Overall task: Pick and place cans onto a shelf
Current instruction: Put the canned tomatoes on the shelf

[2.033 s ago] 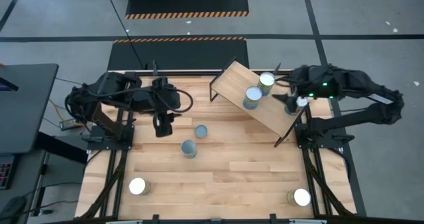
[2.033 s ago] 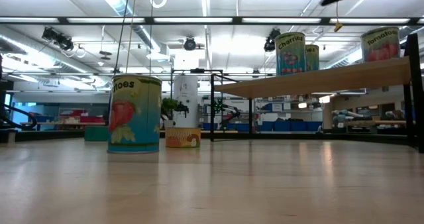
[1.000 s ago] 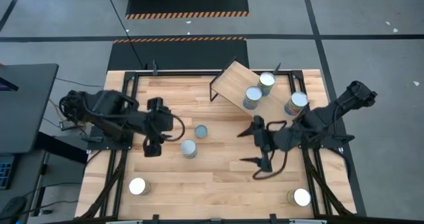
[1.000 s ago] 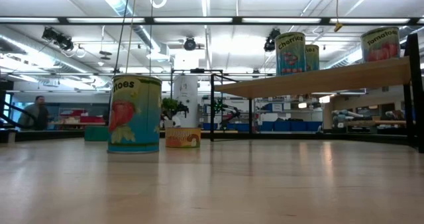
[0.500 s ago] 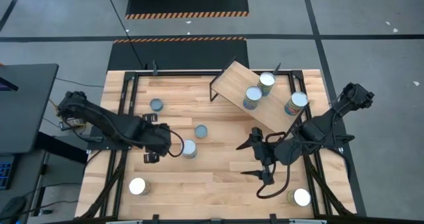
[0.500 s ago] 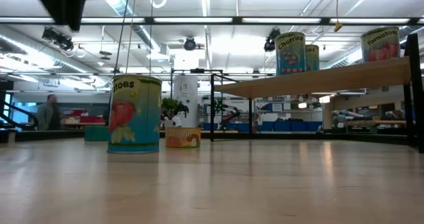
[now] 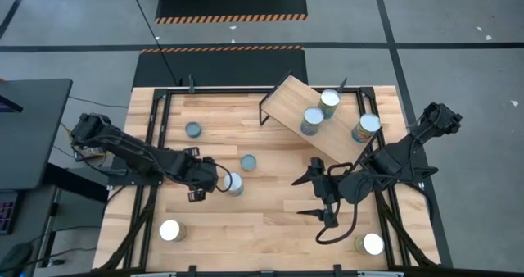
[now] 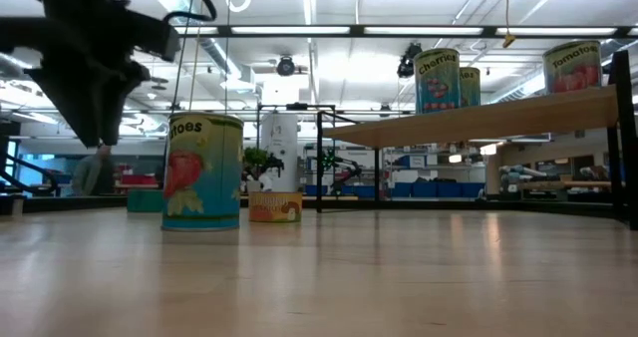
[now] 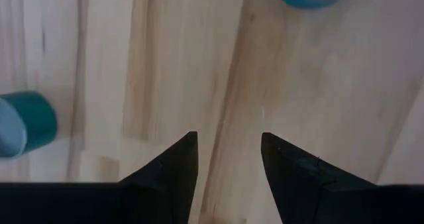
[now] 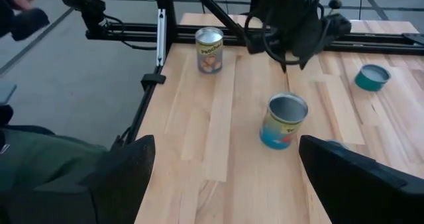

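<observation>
Shelf (image 7: pixel 311 121), light wood, upper centre-right, angled; three cans (image 7: pixel 329 103) upright on it. Five more cans (image 7: pixel 233 183) upright on tabletop: three mid-left, two at lower corners.

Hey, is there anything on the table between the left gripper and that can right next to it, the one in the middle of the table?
Nothing visible. The left gripper hangs open just beside the can, with only bare tabletop between them. A flatter teal can sits off to the side, out of that gap.

"toes" on the near can (image 8: pixel 202 170); "Cherries" (image 8: pixel 437 79) and "Tomatoes" (image 8: pixel 572 66) on two shelf cans.
</observation>
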`<state>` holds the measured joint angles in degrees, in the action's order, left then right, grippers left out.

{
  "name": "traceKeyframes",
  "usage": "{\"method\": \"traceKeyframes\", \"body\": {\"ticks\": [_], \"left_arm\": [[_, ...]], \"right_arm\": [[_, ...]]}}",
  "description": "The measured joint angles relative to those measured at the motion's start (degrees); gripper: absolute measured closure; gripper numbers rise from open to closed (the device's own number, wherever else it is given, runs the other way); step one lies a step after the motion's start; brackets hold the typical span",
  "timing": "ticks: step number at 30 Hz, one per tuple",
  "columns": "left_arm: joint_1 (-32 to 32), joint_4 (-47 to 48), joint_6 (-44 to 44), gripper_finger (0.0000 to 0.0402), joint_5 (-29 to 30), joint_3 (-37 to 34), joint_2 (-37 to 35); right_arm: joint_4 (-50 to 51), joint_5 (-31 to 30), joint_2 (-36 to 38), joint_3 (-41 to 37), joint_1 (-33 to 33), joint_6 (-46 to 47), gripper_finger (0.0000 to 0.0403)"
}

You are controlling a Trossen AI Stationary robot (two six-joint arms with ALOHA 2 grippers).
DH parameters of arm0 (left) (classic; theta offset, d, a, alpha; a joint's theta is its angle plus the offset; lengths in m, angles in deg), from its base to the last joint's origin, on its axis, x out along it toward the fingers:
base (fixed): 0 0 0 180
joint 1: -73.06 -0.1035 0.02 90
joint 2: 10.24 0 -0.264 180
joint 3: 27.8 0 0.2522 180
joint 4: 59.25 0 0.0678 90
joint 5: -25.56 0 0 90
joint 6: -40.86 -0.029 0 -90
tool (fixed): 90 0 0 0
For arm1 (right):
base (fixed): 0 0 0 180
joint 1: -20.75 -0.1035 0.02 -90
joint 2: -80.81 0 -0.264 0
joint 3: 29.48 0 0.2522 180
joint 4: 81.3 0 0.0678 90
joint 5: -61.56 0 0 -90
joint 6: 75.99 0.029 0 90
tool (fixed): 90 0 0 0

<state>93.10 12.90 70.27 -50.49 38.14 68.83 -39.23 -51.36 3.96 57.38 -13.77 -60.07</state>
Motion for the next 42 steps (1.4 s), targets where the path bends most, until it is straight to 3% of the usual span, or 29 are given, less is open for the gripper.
{"method": "traceKeyframes", "body": {"ticks": [4,10,15,22,32,42], "left_arm": [[-1.0,-6.5,-0.4,0.0209,-0.2,-2.5,0.0],[-1.6,-15.5,-4.8,0.0129,2.0,-6.1,0.0],[-1.4,-30.1,-13.7,0.0087,3.6,-8.7,0.0],[-1.1,-44.8,-17.8,0.0099,2.8,-9.6,3.6],[-1.3,-65.3,-20.0,0.0111,3.1,-9.4,15.5],[-1.3,-69.5,-22.5,0.0111,3.3,-3.0,20.7]], "right_arm": [[0.0,0.0,0.0,0.0,0.1,0.4,0.0021],[0.0,0.0,0.0,0.0,0.2,0.9,0.0021],[0.0,0.0,0.0,0.0,0.2,0.9,0.0021],[0.3,0.0,0.0,0.0,0.2,0.9,0.0021],[1.0,0.0,0.0,0.0,1.5,0.5,0.0021],[1.9,2.0,-3.4,0.0,4.8,-1.7,0.0018]]}}
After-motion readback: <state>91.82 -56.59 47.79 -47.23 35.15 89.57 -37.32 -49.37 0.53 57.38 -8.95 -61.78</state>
